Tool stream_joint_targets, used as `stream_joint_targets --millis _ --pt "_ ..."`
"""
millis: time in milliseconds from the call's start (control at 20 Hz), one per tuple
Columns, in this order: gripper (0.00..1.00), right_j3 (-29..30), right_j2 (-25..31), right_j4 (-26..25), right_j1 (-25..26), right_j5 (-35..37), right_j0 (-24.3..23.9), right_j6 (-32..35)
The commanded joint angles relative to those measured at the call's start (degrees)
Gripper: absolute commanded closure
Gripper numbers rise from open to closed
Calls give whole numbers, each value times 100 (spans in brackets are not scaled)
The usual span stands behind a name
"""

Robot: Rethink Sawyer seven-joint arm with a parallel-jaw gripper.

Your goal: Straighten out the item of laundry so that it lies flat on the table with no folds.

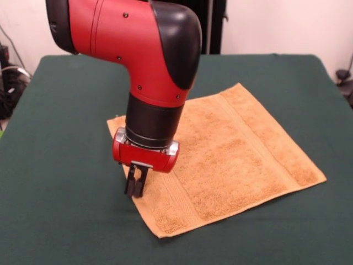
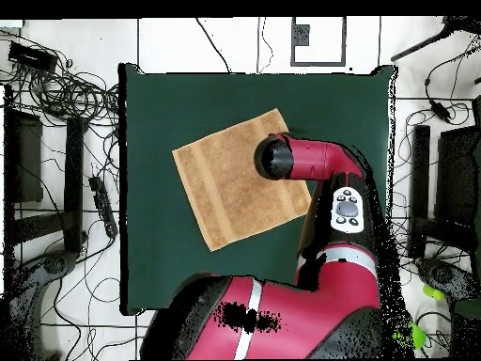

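Note:
The item of laundry (image 1: 237,149), an orange-tan terry towel with paler bands near its ends, lies spread out on the green table (image 1: 60,110). No fold shows in either view, though the arm covers its corner nearest the robot. My gripper (image 1: 134,193) points down at a tilt, at the towel's left edge in the front view. Its fingers are pressed together and its tips sit just at the cloth's border. From overhead the towel (image 2: 225,188) lies as a slanted rectangle on the table (image 2: 348,103), and the arm's black wrist (image 2: 272,157) hides the gripper.
The red arm (image 2: 329,179) reaches over the table's right part in the overhead view. Cables (image 2: 66,94) and dark equipment (image 2: 442,179) lie on the floor on both sides of the table.

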Motion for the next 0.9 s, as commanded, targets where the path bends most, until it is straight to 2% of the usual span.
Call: stream_joint_targets --millis 50,550,750,900 --pt "100 235 296 -229 614 -237 -83 378" --pt "100 1331 1388 -29 -700 538 -918 -532" --pt "100 1604 1535 -62 -1258 985 -1044 -699" --pt "100 1610 1525 -173 -1423 1131 -1041 -743"
